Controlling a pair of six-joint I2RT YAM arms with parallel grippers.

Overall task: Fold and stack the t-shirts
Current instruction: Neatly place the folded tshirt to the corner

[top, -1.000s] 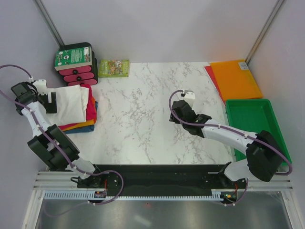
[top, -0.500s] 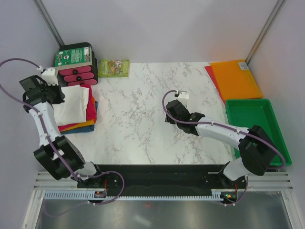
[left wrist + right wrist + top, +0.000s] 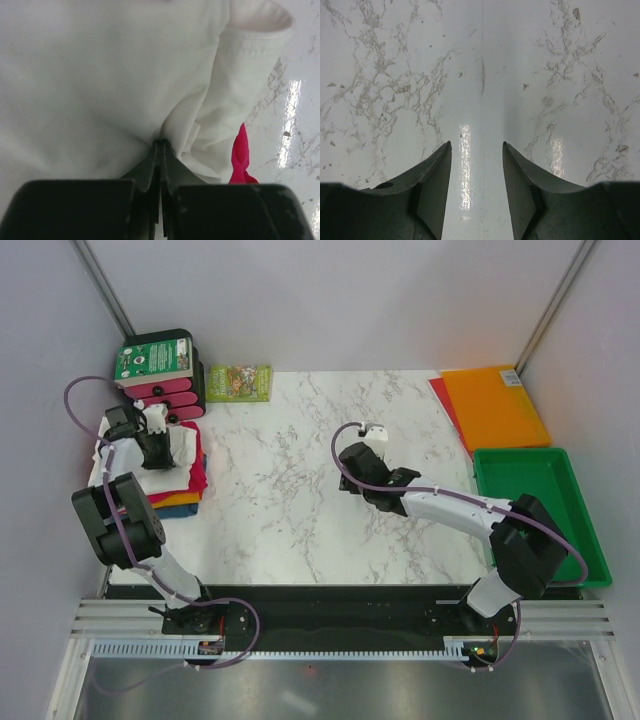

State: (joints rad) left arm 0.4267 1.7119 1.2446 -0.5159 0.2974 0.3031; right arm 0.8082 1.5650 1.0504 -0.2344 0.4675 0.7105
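Observation:
A pile of folded t-shirts lies at the table's left edge: a wrinkly white t-shirt [image 3: 183, 443] on top of a magenta-pink one [image 3: 198, 474], an orange one [image 3: 172, 500] and a blue one [image 3: 186, 509]. My left gripper [image 3: 157, 448] sits over the pile, shut on a bunched fold of the white t-shirt [image 3: 100, 75], with creases running into its fingertips [image 3: 161, 141]. A strip of the pink shirt [image 3: 241, 155] shows beside the white cloth. My right gripper [image 3: 350, 466] hovers over bare marble at the table's middle, open with nothing between its fingers [image 3: 476, 145].
A green tray [image 3: 535, 502] stands at the right edge, with a flat orange sheet [image 3: 493, 405] behind it. A black and pink box with a green pack on top [image 3: 160, 375] stands behind the pile, a green packet [image 3: 238, 382] beside it.
My left gripper has swung from the pile's left edge onto the white t-shirt and shut on it, bunching the cloth. My right gripper has drifted left and a little farther back.

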